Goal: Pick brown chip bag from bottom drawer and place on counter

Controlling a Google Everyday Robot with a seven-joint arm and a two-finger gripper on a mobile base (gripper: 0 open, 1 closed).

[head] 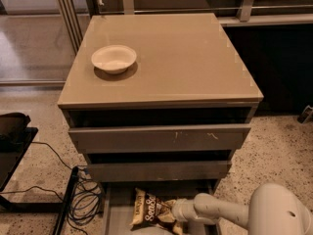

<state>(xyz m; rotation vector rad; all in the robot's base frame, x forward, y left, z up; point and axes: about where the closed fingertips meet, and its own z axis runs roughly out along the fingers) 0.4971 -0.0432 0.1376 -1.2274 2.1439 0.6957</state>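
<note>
The brown chip bag (148, 208) with white "Sea Salt" script sits in the open bottom drawer (116, 214) at the foot of the cabinet. My gripper (170, 214) reaches in from the lower right on its white arm and is shut on the bag's right edge. The bag is tipped up with its face toward the camera. The taupe counter (181, 58) is the cabinet's top, well above the gripper.
A white bowl (114, 58) stands on the counter's left side. The two upper drawers (159, 138) are slightly pulled out above the bag. Black cables (83, 199) and a dark stand (12, 136) lie on the floor to the left. My robot's white body (281, 214) fills the lower right.
</note>
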